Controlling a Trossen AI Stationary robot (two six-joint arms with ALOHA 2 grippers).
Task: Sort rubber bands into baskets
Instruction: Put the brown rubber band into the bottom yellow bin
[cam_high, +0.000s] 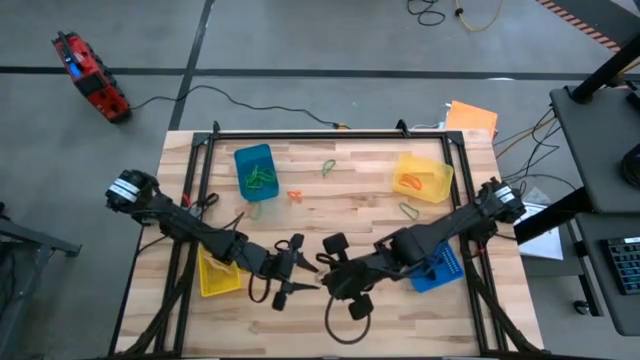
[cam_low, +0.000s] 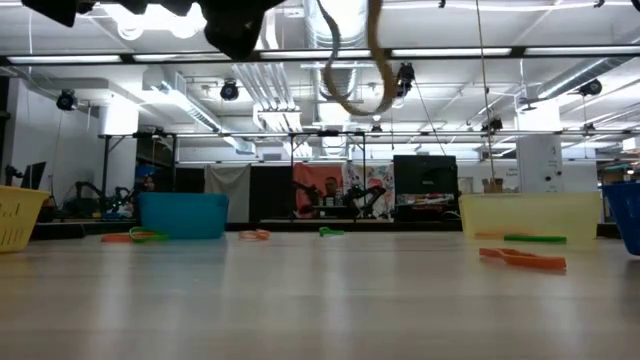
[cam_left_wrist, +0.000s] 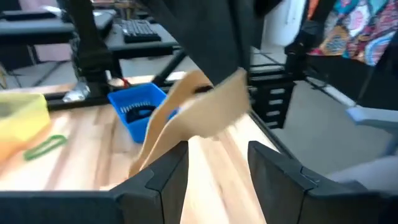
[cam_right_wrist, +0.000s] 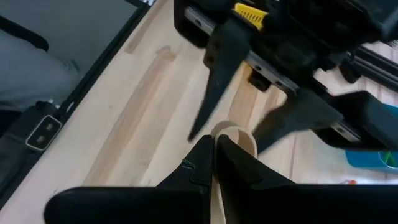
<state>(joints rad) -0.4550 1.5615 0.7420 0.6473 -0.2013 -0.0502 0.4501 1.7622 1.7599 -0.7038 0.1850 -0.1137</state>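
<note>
My right gripper (cam_right_wrist: 214, 152) is shut on a wide tan rubber band (cam_right_wrist: 235, 133) high above the table's near middle (cam_high: 325, 275). The band also shows in the low view (cam_low: 356, 100) and the left wrist view (cam_left_wrist: 199, 106). My left gripper (cam_left_wrist: 217, 168) is open and faces the right one (cam_high: 302, 266), one finger on each side of the band; I cannot tell whether it touches. Baskets stand on the table: blue (cam_high: 254, 170) holding green bands, yellow (cam_high: 422, 177) holding an orange band, yellow (cam_high: 218, 272), and blue (cam_high: 438, 265). My right gripper pinches the tan band between its two shut fingers, at a part of the loop (cam_right_wrist: 227, 132) just beyond the fingertips. The band is lifted clear of the table, and its free loop (cam_low: 372, 95) hangs down below the hold.
Loose bands lie on the far half of the table: green (cam_high: 328, 167), orange (cam_high: 295, 195), green (cam_high: 408, 210). An orange sheet (cam_high: 470, 118) lies at the far right corner. A black frame (cam_high: 330, 133) runs round the table.
</note>
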